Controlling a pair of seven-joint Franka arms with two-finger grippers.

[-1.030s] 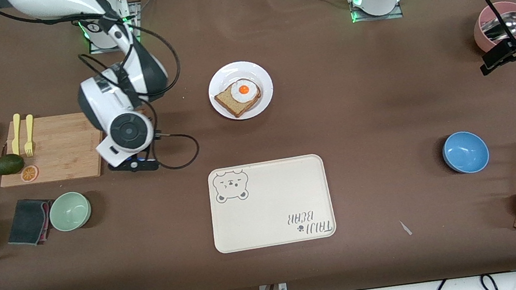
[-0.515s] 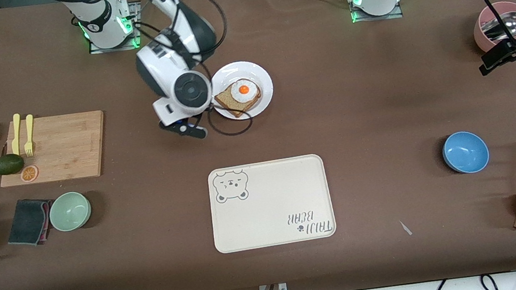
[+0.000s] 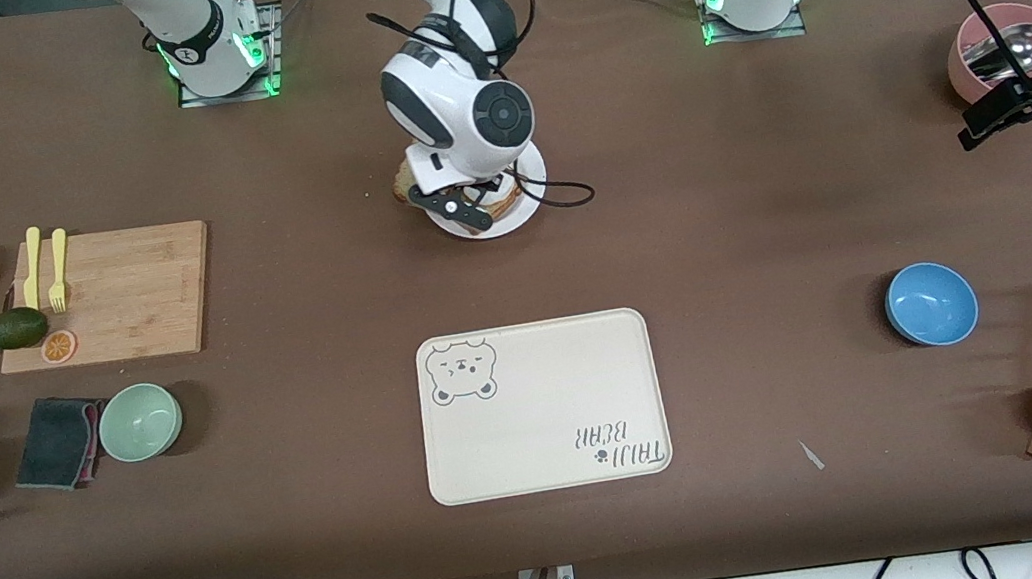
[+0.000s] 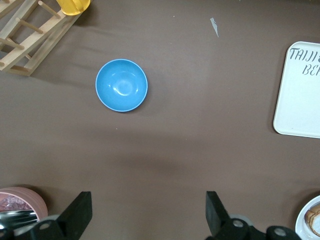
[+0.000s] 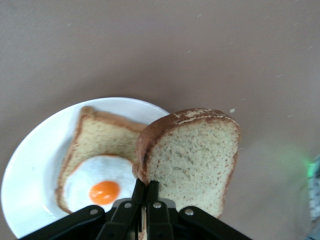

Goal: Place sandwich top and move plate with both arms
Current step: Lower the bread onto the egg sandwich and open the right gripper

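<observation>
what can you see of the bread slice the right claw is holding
The sandwich top is a plain slice of light brown bread with a darker crust and a rounded top, porous crumb showing. The right claw, shut, pinches its lower edge. It hangs over the white plate, partly overlapping the egg-topped slice, not yet laid down.

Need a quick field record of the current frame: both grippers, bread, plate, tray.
right gripper: shut on the plain light brown bread slice, held over the round white plate
plate contents: darker bread slice with fried egg
top slice placed: not yet
left gripper: open, empty, waiting above the table near the pink bowl
cream bear-print tray: nearer the front camera than the plate
blue bowl: toward the left arm's end
</observation>
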